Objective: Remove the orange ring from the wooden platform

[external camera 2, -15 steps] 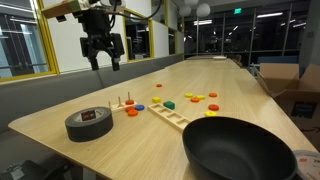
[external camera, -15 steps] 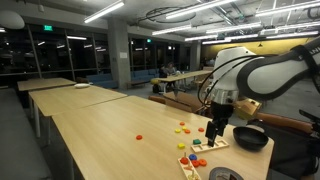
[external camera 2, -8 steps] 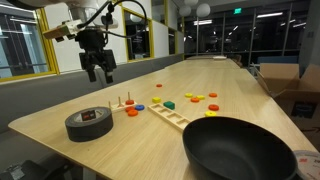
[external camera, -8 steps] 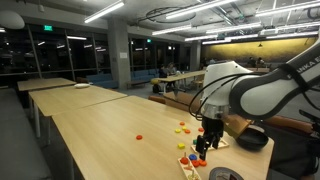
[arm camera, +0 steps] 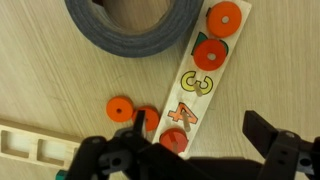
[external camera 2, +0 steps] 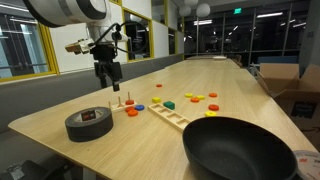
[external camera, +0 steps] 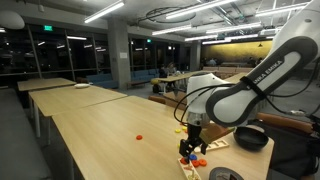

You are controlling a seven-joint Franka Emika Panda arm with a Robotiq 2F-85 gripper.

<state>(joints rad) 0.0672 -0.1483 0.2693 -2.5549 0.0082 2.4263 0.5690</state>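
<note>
- One long table [external camera 2: 215, 75] is seen under everything, and the wooden platform [arm camera: 208, 102], taken as the landmark, lies near one end of it.
- A tape roll [arm camera: 120, 42] is found just beside the platform's far end in the wrist view, apart from it.
- The platform is shown as a narrow strip. Its long axis runs slantwise from the top right of the wrist view down toward the pincer, and rings and number shapes are carried along it.
- The gripper [arm camera: 185, 150] hangs over the platform's near end with its jaws spread wide and nothing gripped. In an exterior view the gripper [external camera 2: 112, 80] is seen clear above the platform, not touching it.
- The orange ring [arm camera: 175, 140] judged to be meant is seated at the platform's near end, almost directly beneath the pincer and between its two fingers.
- More orange rings are seen at the platform's far end and loose on the table beside the near end, so the choice cannot be made with certainty.
- A nearly straight descent is judged to be what is needed, with the fingers set across the strip's long axis so that they close on the ring alone.
</note>
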